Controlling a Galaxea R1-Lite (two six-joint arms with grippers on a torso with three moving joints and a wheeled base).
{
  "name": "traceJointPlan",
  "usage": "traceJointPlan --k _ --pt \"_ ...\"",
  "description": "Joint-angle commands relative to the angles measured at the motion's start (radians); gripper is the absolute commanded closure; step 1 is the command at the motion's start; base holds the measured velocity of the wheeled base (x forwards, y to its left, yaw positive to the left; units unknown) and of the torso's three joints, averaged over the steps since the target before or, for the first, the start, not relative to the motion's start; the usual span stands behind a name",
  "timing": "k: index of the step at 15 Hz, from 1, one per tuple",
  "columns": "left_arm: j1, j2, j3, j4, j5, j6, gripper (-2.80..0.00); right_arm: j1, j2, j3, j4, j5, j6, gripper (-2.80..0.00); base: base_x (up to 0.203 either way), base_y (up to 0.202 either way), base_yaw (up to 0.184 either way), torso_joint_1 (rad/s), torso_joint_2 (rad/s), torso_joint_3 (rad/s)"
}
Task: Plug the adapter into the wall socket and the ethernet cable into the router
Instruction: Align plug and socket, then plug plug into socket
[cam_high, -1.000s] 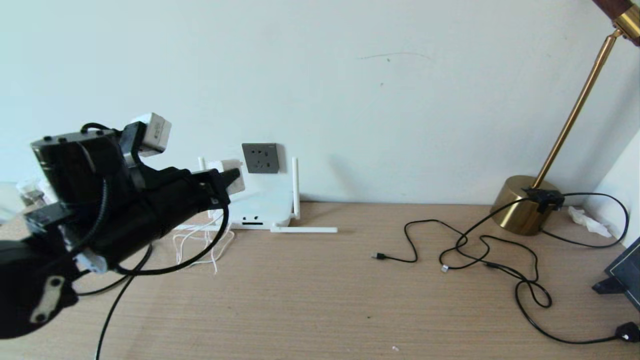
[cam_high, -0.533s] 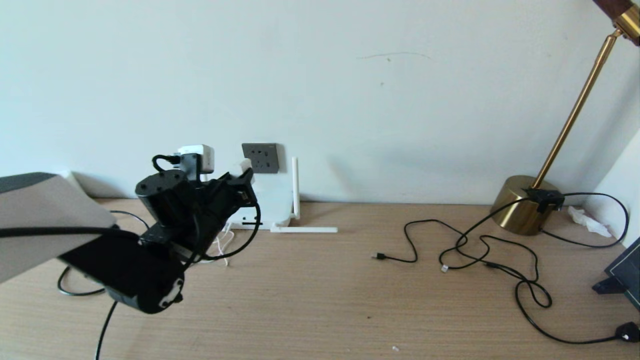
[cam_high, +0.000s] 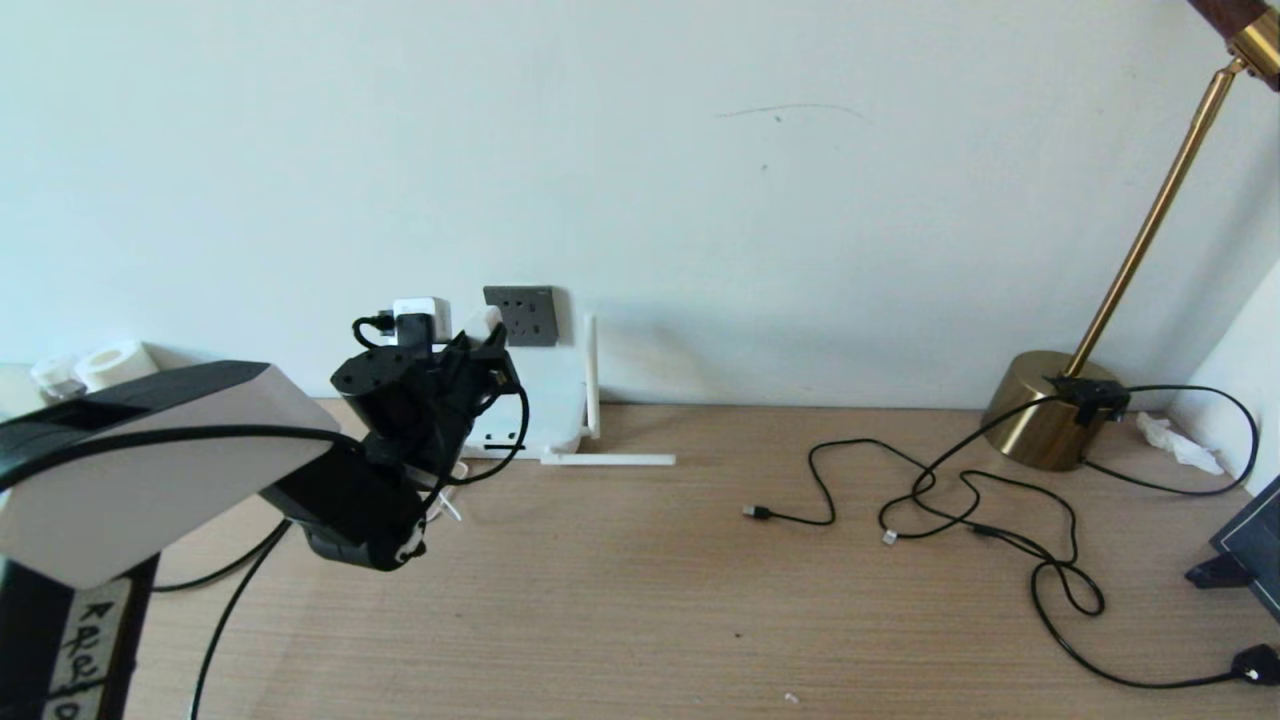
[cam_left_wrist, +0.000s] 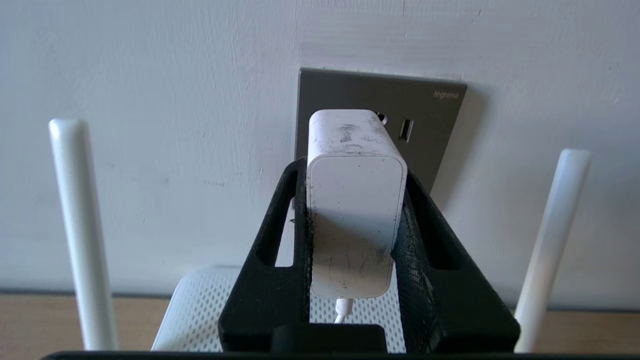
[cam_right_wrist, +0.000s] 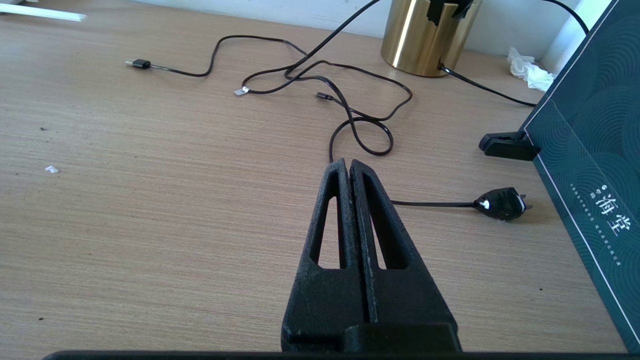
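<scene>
My left gripper (cam_high: 483, 335) is shut on the white adapter (cam_left_wrist: 355, 200), with a black finger pressing each side and its thin white cord hanging below. The adapter's front end is right at the dark grey wall socket (cam_left_wrist: 430, 125), over the plate's left part; I cannot tell whether its pins are in. The white router (cam_high: 540, 400) stands under the socket, with upright antennas (cam_left_wrist: 80, 235) either side of the gripper. A thick black cable (cam_high: 230, 620), probably the ethernet cable, runs over the table at lower left, its plug end hidden. My right gripper (cam_right_wrist: 348, 162) hovers shut and empty over the right side.
One router antenna (cam_high: 610, 460) lies flat on the table. Thin black cords (cam_high: 960, 500) with small connectors sprawl at right, ending in a black plug (cam_right_wrist: 500, 203). A brass lamp base (cam_high: 1050, 405) and a dark box (cam_right_wrist: 590, 150) stand at far right. A white roll (cam_high: 110, 362) is at far left.
My left arm has swung forward and to the right, carrying the adapter from over the router's left part up to the socket plate. The right side is unchanged.
</scene>
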Motion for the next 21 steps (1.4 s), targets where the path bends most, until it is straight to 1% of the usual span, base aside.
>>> traceJointPlan --k 1,5,13,17,21 --pt "0.005 0.035 -0.039 -0.011 0.000 0.001 0.00 0.000 0.001 0.000 0.000 0.001 -0.001 0.00 0.000 0.000 0.000 0.000 0.00 0.000" --pt "-0.007 0.040 -0.052 -0.012 -0.003 0.001 0.00 0.000 0.001 0.000 0.000 0.001 -0.001 0.00 0.000 0.000 0.000 0.000 0.00 0.000" --pt "-0.004 0.060 -0.058 -0.012 -0.011 0.002 0.00 0.000 0.001 0.000 0.000 0.001 -0.001 0.00 0.000 0.000 0.000 0.000 0.00 0.000" --pt "0.005 0.097 -0.106 -0.012 -0.013 0.004 0.00 0.000 0.001 0.000 0.000 0.001 -0.001 0.00 0.000 0.000 0.000 0.000 0.00 0.000" --pt "0.005 0.106 -0.141 -0.012 -0.028 0.009 0.00 0.000 0.001 0.000 0.000 0.001 -0.001 0.00 0.000 0.000 0.000 0.000 0.00 0.000"
